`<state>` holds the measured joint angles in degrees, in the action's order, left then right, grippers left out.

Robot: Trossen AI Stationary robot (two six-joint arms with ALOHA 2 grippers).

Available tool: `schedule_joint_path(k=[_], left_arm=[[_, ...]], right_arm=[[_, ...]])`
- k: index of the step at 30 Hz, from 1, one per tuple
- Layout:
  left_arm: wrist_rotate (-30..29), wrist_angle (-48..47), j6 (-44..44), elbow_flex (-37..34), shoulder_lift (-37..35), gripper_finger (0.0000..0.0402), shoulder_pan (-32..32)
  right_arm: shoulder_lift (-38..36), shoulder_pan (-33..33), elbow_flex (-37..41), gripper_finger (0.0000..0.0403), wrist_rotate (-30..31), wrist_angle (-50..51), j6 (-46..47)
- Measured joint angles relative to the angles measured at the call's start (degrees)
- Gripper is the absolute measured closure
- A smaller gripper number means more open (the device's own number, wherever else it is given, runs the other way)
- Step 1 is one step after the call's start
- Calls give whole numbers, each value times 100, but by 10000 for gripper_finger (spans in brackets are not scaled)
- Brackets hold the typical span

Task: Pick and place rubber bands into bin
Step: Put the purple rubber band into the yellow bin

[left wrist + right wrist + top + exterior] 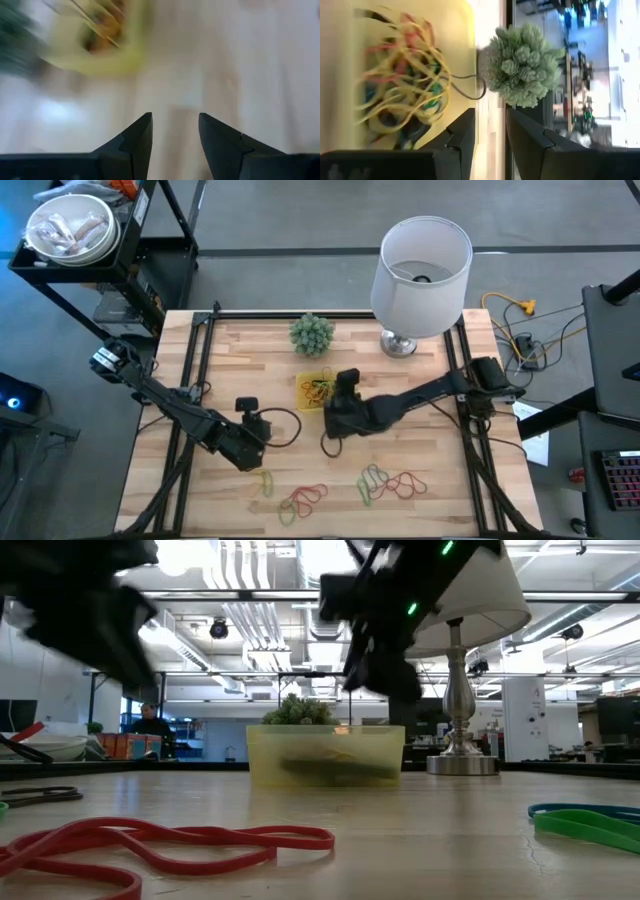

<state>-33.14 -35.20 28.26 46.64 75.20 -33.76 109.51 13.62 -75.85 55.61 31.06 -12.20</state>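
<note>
The right gripper (pixel 335 392) hangs just beside the yellow bin (pixel 318 390), its fingers (pixel 462 137) parted a little with nothing between them. The bin sits mid-table in front of the small green plant (pixel 312 334), holding a tangle of rubber bands (pixel 402 75). More loose rubber bands (pixel 385 483) lie scattered along the table's near edge. The left gripper (pixel 256 426) hovers over bare wood, left of the bin, fingers (pixel 135 142) apart and empty. A white lamp (pixel 420 265) stands behind.
</note>
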Motion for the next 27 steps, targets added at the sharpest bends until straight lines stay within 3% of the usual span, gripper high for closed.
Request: schedule_joint_path(k=[2, 5, 10, 15, 27], left_arm=[[504, -18, 215, -114, 0, 257, -2], [798, -22, 495, -297, 0, 258, -4], [1500, -176, 908, -617, 28, 258, -6], [1650, -278, 941, -785, 48, 258, 2], [2112, -136, 1180, -1140, 115, 258, 243]], right_arm=[[-163, 199, -56, 300, -9, 166, 72], [-431, 527, -64, 307, -64, 236, 196], [-897, 1127, -55, 319, -723, 376, 531], [-1291, 1644, -36, 329, -1605, 521, 1024], [-1442, 2517, 65, 333, -1685, 592, 1737]])
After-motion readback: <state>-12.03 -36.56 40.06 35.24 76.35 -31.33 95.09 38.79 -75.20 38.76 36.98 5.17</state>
